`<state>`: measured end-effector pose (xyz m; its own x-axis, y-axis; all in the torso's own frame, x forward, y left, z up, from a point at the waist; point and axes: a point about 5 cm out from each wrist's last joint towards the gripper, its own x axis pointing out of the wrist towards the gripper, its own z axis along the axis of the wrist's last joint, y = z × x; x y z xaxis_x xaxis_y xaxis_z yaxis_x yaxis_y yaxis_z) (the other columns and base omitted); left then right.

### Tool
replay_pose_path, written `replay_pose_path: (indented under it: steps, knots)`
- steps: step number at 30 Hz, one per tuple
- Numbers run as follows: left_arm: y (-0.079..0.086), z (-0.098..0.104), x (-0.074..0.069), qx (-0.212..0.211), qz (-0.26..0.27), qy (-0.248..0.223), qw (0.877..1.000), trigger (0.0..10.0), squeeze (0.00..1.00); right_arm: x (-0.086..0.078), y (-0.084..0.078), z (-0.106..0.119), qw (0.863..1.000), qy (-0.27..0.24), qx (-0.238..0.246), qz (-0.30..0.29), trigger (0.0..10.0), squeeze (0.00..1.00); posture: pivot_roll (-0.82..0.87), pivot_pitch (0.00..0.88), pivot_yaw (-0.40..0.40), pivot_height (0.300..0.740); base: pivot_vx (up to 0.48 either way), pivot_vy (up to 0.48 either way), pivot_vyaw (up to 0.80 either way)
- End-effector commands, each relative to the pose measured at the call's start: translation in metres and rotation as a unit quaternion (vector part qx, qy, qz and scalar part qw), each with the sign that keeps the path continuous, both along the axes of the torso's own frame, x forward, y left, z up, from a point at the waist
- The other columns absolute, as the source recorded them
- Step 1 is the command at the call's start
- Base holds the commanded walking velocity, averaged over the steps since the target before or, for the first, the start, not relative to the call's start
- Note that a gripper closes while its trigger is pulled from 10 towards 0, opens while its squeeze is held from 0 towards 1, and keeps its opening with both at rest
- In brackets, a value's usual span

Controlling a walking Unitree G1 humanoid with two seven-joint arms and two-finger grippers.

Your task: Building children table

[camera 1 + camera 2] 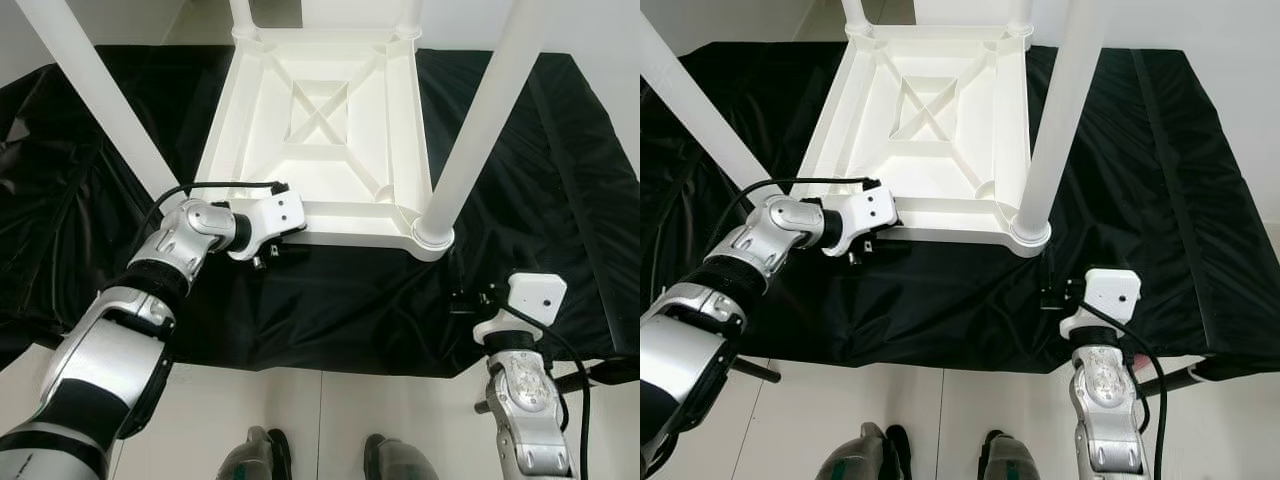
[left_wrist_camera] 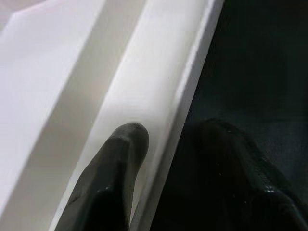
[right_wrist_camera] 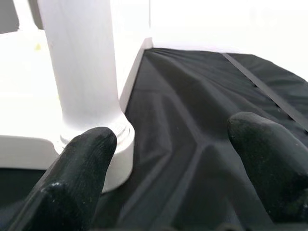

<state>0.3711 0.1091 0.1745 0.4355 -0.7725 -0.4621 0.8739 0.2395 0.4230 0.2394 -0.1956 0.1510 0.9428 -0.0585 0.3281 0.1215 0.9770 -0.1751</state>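
A black cloth (image 1: 330, 300) covers the worktop, and the white children's table (image 1: 320, 140) lies upside down on it with its legs (image 1: 480, 120) pointing up. I see my left end effector (image 1: 268, 252) open at the table's near rim, one finger (image 2: 115, 163) on the white edge. My right end effector (image 1: 470, 300) hangs open just beside the near right leg, touching nothing.

Silver arms, black cables, white wrist housings, black-fingered left hand (image 1: 268, 255).
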Motion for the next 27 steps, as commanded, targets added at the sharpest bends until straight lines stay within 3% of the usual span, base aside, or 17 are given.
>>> replay_pose_path:
  steps: [1,3,6,8,9,10,11,14,16,19,20,23,27]
  knots:
    - [0.005,0.002,-0.008,0.002,-0.06,0.052,0.997,10.0,0.0,-0.001,0.0,-0.001,1.0,0.0,0.008,0.006,10.0,0.0,-0.03,0.147,0.077,0.74,0.0,0.0,0.0]
    - [0.004,0.01,-0.008,-0.015,-0.063,0.048,0.997,10.0,0.0,0.0,0.0,0.001,1.0,-0.005,0.01,0.01,10.0,0.0,-0.03,0.147,0.077,0.74,0.0,0.0,0.0]
    - [-0.004,0.065,-0.009,-0.135,-0.061,0.007,0.989,10.0,0.0,0.009,0.002,0.018,0.998,-0.028,0.027,0.051,10.0,0.0,-0.02,0.142,0.069,0.74,0.0,0.0,0.0]
    - [-0.004,0.065,-0.009,-0.135,-0.061,0.007,0.989,10.0,0.0,0.009,0.002,0.018,0.998,-0.028,0.027,0.051,10.0,0.0,-0.02,0.142,0.069,0.74,0.0,0.0,0.0]
    - [-0.006,0.079,-0.012,-0.166,-0.063,-0.003,0.984,10.0,0.0,0.011,0.003,0.021,0.997,-0.031,0.029,0.063,10.0,0.0,-0.02,0.142,0.069,0.74,0.0,0.0,0.0]
    - [-0.006,0.079,-0.012,-0.166,-0.063,-0.003,0.984,10.0,0.0,0.011,0.003,0.021,0.997,-0.031,0.029,0.063,10.0,0.0,-0.02,0.142,0.069,0.74,0.0,0.0,0.0]
    - [-0.008,0.096,-0.014,-0.206,-0.058,-0.016,0.977,10.0,0.0,0.014,0.003,0.026,0.996,-0.037,0.031,0.071,10.0,0.0,-0.02,0.139,0.063,0.74,0.0,0.0,0.0]
    - [-0.009,0.11,-0.015,-0.242,-0.045,-0.031,0.969,10.0,0.0,0.018,0.005,0.032,0.995,-0.045,0.032,0.084,10.0,0.0,-0.01,0.136,0.059,0.74,0.0,0.0,0.0]
    - [-0.007,0.122,-0.011,-0.278,0.015,-0.052,0.959,10.0,0.0,0.027,0.007,0.046,0.993,-0.062,0.032,0.1,10.0,0.0,-0.01,0.131,0.053,0.74,0.0,0.0,0.0]
    - [0.006,0.11,0.004,-0.279,0.12,-0.05,0.952,10.0,0.0,0.034,0.005,0.052,0.992,-0.073,0.028,0.099,10.0,0.0,0.0,0.127,0.049,0.74,0.0,0.0,0.0]
    - [0.006,0.11,0.004,-0.279,0.12,-0.05,0.952,10.0,0.0,0.034,0.005,0.052,0.992,-0.073,0.028,0.099,10.0,0.0,0.0,0.127,0.049,0.74,0.0,0.0,0.0]
    - [0.016,0.097,0.008,-0.277,0.196,-0.032,0.94,10.0,0.0,0.037,0.003,0.053,0.992,-0.076,0.033,0.094,10.0,0.0,0.0,0.126,0.047,0.74,0.0,0.0,0.0]
    - [0.017,0.095,0.007,-0.277,0.21,-0.027,0.937,10.0,0.0,0.037,0.003,0.053,0.992,-0.076,0.035,0.094,10.0,0.0,0.0,0.126,0.047,0.74,0.0,0.0,0.0]
